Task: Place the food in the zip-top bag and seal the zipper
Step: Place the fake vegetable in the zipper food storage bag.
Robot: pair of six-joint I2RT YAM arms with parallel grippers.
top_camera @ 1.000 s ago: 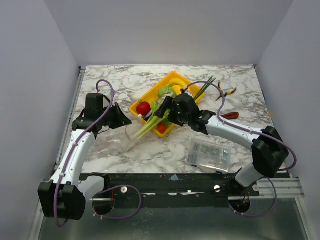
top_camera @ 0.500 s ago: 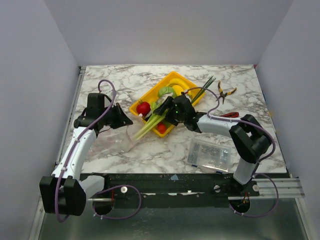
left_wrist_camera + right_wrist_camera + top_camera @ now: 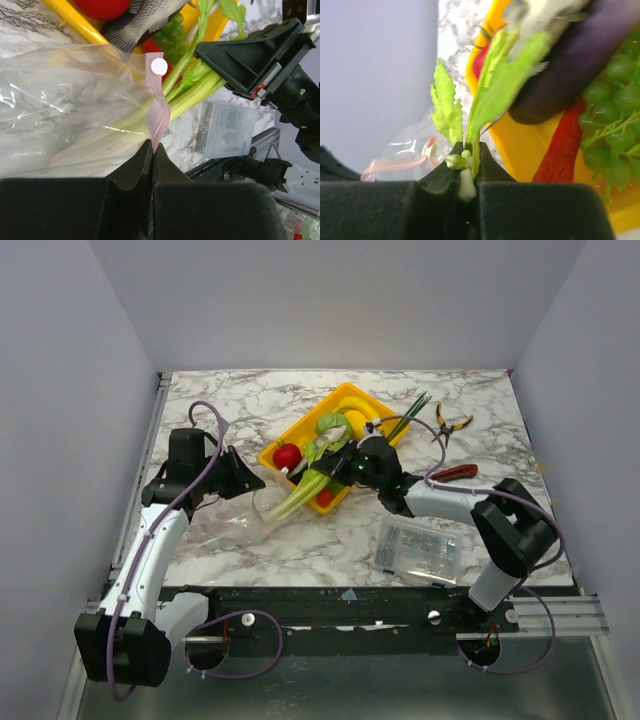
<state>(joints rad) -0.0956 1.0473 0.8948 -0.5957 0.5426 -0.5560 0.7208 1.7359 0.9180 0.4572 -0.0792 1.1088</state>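
Pinching the leafy top of the long pale-green toy celery [image 3: 495, 90], the right fingers [image 3: 437, 182] are closed tight on it. It looks light, stiff and slick, so it may swivel in that narrow hold. Ahead of them, its pale end sits in the mouth of the soft, crinkly clear zip-top bag [image 3: 65, 100]. The left fingers [image 3: 132, 167] clamp shut on the bag's thin pink zipper strip [image 3: 160, 110], the firmest place to hold such floppy film. The yellow plastic tray [image 3: 343, 392] rim crowds the right fingers; room lies toward the left ones.

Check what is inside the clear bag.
The celery has its pale end showing through the bag, seemingly inside; its leafy top sticks out. The left pincer hides the bag's lower edge.
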